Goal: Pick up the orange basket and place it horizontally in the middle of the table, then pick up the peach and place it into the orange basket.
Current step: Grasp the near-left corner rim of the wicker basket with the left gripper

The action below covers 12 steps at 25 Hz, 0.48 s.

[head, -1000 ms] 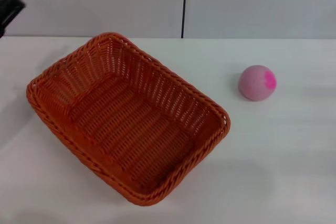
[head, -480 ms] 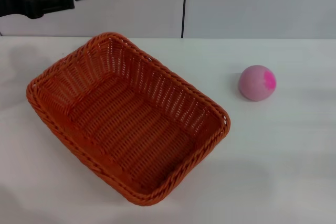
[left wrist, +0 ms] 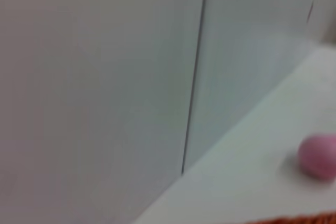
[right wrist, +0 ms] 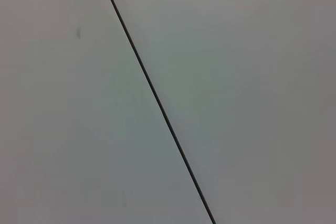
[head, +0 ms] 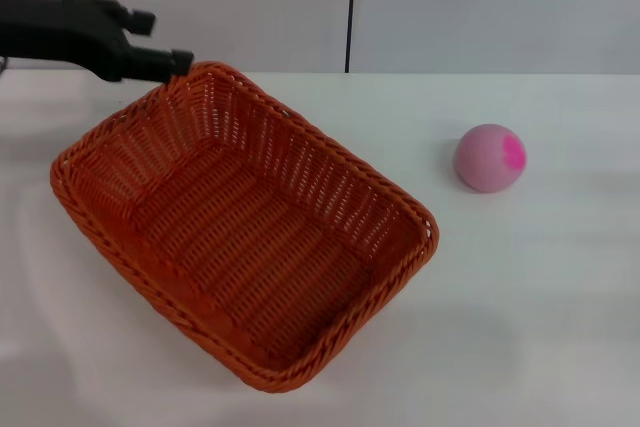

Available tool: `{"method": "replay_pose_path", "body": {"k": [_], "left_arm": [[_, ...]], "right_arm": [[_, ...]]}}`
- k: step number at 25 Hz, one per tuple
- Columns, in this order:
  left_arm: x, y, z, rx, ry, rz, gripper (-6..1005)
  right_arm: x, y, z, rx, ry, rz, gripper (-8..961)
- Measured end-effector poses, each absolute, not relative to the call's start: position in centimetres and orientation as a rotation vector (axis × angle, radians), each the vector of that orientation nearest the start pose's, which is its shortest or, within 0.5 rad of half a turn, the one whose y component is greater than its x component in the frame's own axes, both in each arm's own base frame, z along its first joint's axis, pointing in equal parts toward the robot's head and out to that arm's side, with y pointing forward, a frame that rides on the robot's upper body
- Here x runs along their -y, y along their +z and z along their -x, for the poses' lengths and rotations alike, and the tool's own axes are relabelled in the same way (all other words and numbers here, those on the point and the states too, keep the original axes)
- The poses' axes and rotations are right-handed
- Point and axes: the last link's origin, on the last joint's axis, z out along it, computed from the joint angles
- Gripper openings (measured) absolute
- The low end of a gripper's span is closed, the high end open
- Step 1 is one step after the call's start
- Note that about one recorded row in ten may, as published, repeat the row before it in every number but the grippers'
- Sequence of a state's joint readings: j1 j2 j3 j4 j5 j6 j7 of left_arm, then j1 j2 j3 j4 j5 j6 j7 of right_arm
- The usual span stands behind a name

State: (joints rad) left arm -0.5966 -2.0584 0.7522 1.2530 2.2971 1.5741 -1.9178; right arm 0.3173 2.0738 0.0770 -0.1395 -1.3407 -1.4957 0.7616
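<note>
The left claw [head: 165, 42] is seen at the far left of the head view, reaching in level above the desk [head: 540, 277]. Its two black fingers [head: 140, 19] are spread apart, one above the other in that view, and nothing is held between them. The lower fingertip lies at the far corner of the basket [head: 245, 222], right at the braided rim; whether it touches the rim cannot be told.

The basket is spread out below and to the right of the claw, set at a slant on the desk, with nothing inside it. The peach [head: 490, 157] is found well to the right of the claw, beyond the basket and apart from it, resting on the bare desk with its magenta blotch turned up and right. Between claw and peach only the basket's far rim is met.

In the left wrist view the peach [left wrist: 319, 155] is seen far off, with a sliver of the basket's rim [left wrist: 294, 219] at the edge.

The right claw is not seen anywhere.
</note>
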Motion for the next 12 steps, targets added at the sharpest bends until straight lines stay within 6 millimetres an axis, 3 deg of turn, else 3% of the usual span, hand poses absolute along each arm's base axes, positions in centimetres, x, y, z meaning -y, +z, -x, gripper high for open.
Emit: {"method": "replay_pose_path", "body": {"k": [6, 12], "left_arm": [[-38.3, 8.3, 21.0, 0.624, -0.105, 2.593, 726], [-39.6, 7.2, 21.2, 0.626, 0.107, 2.533, 716]], "right_arm": [[-26.8, 7.7, -38.2, -0.696, 1.082, 1.229, 730], [-26.9, 7.6, -38.1, -0.697, 1.084, 1.235, 730]]}}
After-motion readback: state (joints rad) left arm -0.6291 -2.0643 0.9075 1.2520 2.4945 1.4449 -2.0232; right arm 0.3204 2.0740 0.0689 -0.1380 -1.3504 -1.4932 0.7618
